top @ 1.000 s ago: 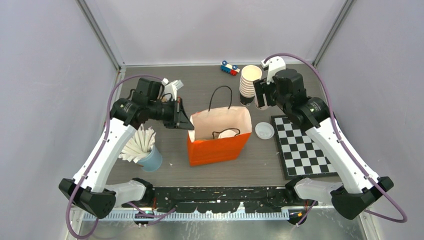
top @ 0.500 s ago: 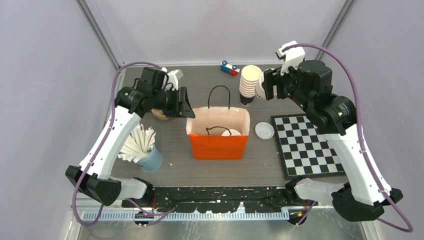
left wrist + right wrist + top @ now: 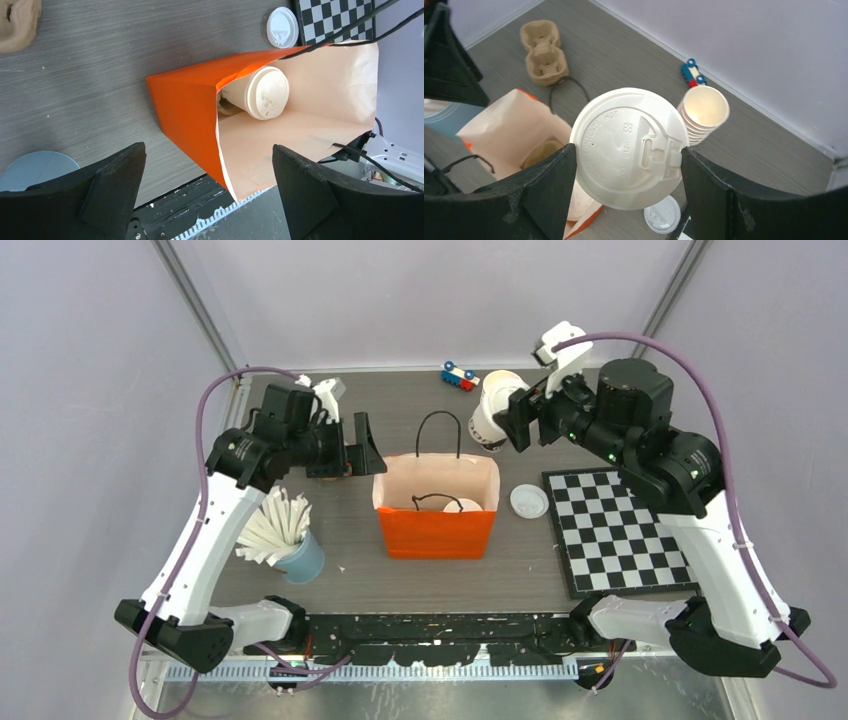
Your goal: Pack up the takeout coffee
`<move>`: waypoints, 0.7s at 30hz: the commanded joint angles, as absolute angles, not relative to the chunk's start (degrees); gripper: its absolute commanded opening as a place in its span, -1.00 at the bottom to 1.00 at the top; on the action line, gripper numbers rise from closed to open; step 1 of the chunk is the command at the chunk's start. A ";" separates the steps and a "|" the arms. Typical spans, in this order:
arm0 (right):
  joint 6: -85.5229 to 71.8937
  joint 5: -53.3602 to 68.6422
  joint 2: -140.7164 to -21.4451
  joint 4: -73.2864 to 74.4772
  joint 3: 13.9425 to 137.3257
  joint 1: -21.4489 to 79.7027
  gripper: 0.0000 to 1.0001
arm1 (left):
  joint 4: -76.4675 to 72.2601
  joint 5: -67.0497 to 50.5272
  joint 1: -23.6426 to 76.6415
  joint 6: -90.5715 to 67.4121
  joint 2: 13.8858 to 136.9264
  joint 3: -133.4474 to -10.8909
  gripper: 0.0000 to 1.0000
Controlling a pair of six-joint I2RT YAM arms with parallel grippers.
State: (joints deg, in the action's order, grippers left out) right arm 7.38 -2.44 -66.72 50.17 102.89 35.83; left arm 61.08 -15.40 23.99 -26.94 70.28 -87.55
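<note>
The right end effector (image 3: 626,155) is clamped on a small white paper cup with a round white plastic lid (image 3: 624,135), one black finger pressing each side of it. It holds the cup in the air just behind the far right corner of a tall orange paper bag (image 3: 437,535). In the right wrist view the lid faces the camera, with the bag's open mouth below and to the left of it. The bag stands upright in the middle of the grey wood-grain counter (image 3: 530,565), its black cord handles (image 3: 440,428) sticking up. A second lidded white cup (image 3: 262,92) already sits inside it, lid turned toward the opening; something brownish lies beside that cup, too shadowed to identify. The left end effector (image 3: 348,450) is wide open with nothing between its fingers, hovering just beside the bag's upper left edge without touching it. Near the held cup stands a tall stack of nested lidless paper cups (image 3: 704,112), and beyond that a small blue and red toy car (image 3: 459,376) sits by the back wall. A loose white plastic lid (image 3: 529,501) lies flat between the bag and a black and white chessboard (image 3: 610,535). A light blue cup (image 3: 303,560) full of white paper sticks (image 3: 275,525) stands at the near left, and a brown pulp cup carrier (image 3: 544,52) lies on the counter behind the bag's left side.
</note>
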 commanded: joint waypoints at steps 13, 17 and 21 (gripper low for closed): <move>11.82 0.18 -73.55 49.50 109.31 53.05 0.51 | 57.46 -25.62 20.05 -32.41 69.04 -84.27 0.54; 12.96 1.45 -72.95 47.56 106.03 53.93 0.51 | 56.57 -27.61 19.95 -33.89 69.44 -83.54 0.41; 15.14 4.74 -72.42 45.96 102.82 54.03 0.53 | 56.29 -29.04 19.86 -35.07 69.94 -83.03 0.31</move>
